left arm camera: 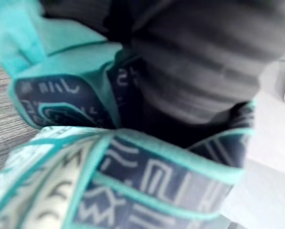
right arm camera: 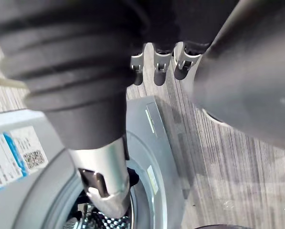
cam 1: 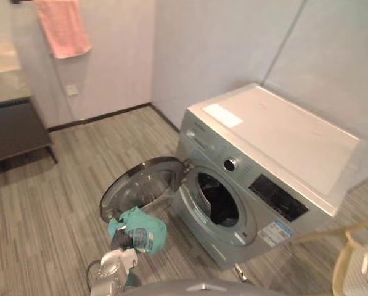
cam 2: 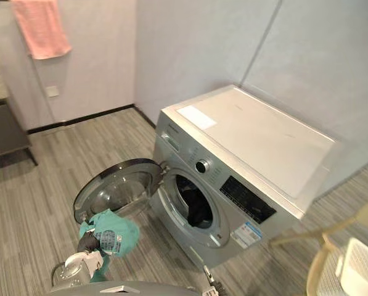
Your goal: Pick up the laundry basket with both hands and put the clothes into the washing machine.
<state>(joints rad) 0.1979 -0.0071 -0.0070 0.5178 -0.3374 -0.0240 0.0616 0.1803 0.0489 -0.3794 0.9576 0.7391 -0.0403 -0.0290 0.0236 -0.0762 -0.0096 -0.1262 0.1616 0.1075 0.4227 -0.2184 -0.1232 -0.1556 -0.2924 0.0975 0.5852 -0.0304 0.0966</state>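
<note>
1. The washing machine (cam 1: 276, 142) stands silver-grey against the wall, and its round door (cam 1: 143, 188) swings wide open from the front.
2. Dark clothes (cam 1: 220, 203) lie inside the machine's drum, visible through the open port.
3. A teal garment (cam 1: 142, 229) with a dark patterned band hangs bunched in front of the machine, just below the rim of the open door and off the floor (cam 1: 42, 209).
4. The left hand (cam 1: 120, 241) sits against the side of that garment away from the machine. The left wrist view shows its dark cover pressed into the teal cloth, which covers the fingers, so I cannot tell how they are set.
5. The right hand (right arm camera: 104, 167) hovers close to the machine's front, with its thumb reaching over the drum's rim beside the printed label. Its fingers (right arm camera: 155, 71) are relaxed and apart from the thumb, and they hold nothing.
6. The laundry basket (cam 2: 359, 265), white and perforated, sits on a cream chair off the machine's front corner, on the side away from the door and apart from both hands.
7. A pink towel (cam 1: 63, 28) hangs on the wall well beyond the machine's door side.
8. A dark bench (cam 1: 14, 129) stands below the towel, also well apart from the machine.
</note>
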